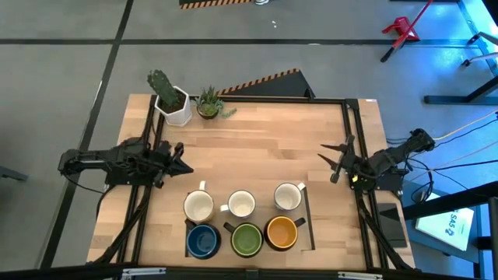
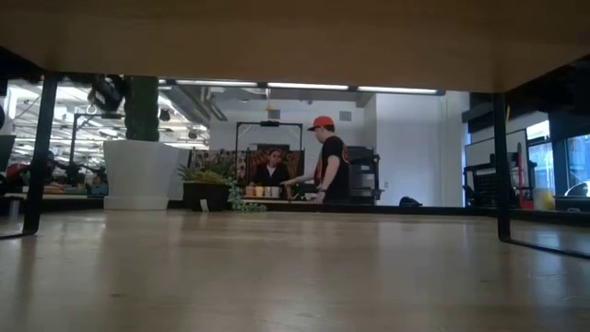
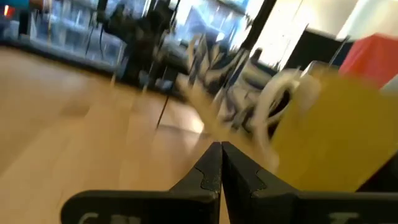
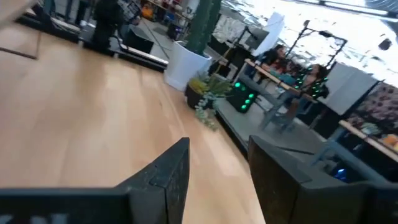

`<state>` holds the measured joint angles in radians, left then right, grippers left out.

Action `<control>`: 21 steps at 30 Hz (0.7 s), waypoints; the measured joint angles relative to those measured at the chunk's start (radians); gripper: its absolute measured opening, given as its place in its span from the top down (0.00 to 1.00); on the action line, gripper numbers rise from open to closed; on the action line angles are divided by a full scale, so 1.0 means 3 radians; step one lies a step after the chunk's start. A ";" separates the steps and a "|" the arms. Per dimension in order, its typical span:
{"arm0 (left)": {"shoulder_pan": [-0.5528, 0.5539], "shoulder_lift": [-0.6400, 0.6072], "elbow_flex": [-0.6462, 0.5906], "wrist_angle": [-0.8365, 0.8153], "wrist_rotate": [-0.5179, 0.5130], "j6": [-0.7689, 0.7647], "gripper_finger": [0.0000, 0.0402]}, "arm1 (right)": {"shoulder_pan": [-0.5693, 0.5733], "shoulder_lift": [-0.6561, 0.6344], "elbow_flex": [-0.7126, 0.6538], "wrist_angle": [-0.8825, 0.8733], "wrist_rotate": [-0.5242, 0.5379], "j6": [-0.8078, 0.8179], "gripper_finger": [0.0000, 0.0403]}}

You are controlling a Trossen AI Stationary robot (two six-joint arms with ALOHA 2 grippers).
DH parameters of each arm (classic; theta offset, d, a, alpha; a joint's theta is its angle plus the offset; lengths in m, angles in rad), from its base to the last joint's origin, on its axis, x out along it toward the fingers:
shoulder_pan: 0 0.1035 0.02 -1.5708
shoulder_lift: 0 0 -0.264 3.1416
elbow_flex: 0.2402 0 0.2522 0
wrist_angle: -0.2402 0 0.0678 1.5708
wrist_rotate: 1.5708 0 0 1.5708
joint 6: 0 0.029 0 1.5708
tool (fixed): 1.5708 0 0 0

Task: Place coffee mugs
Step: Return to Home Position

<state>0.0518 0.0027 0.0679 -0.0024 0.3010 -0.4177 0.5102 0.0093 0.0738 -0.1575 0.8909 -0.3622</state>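
Six mugs stand in two rows near the table's near edge in the high view. The far row holds three pale mugs (image 1: 198,206), (image 1: 241,204), (image 1: 288,197). The near row holds a blue mug (image 1: 203,241), a green mug (image 1: 247,239) and an orange-yellow mug (image 1: 282,232). My left gripper (image 1: 184,161) (image 3: 221,158) is shut and empty at the table's left side, left of the mugs and farther back. My right gripper (image 1: 331,162) (image 4: 214,168) is open and empty at the right side, beyond the right-hand pale mug. The low view shows no mug but part of a gripper at its upper left.
A white pot with a cactus (image 1: 173,99) (image 4: 185,64) and a small pot with a spiky plant (image 1: 208,103) (image 4: 208,93) stand at the far left corner. A dark frame (image 1: 346,117) runs along the table's edges. Bare wood (image 1: 257,148) lies between the grippers. People (image 2: 324,166) stand in the room behind.
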 joint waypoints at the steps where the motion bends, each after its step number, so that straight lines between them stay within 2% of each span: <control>1: -0.0002 0.0003 -0.0040 -0.0001 -0.0013 0.0000 1.00 | 0.0000 0.0000 0.0000 0.0000 0.0024 -0.0056 0.63; 5: -0.0002 -0.0002 -0.0158 0.0088 -0.0166 -0.0052 1.00 | 0.0000 -0.0001 0.0000 -0.0007 0.0206 -0.0103 0.63; 11: -0.0002 -0.0001 -0.0195 0.0211 -0.0611 -0.0150 1.00 | 0.0000 0.0000 0.0000 -0.0016 0.0223 -0.0347 0.63; 17: -0.0002 0.0003 -0.0195 0.0209 -0.0648 -0.0148 1.00 | 0.0000 0.0003 0.0000 -0.0020 0.0208 -0.1315 0.63; 21: -0.0002 0.0004 -0.0195 0.0208 -0.0647 -0.0148 1.00 | 0.0000 0.0003 0.0000 -0.0021 0.0198 -0.1449 0.63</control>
<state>0.0513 0.0040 0.0093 0.0601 0.1071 -0.4622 0.5102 0.0101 0.0738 -0.1638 0.9504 -0.7970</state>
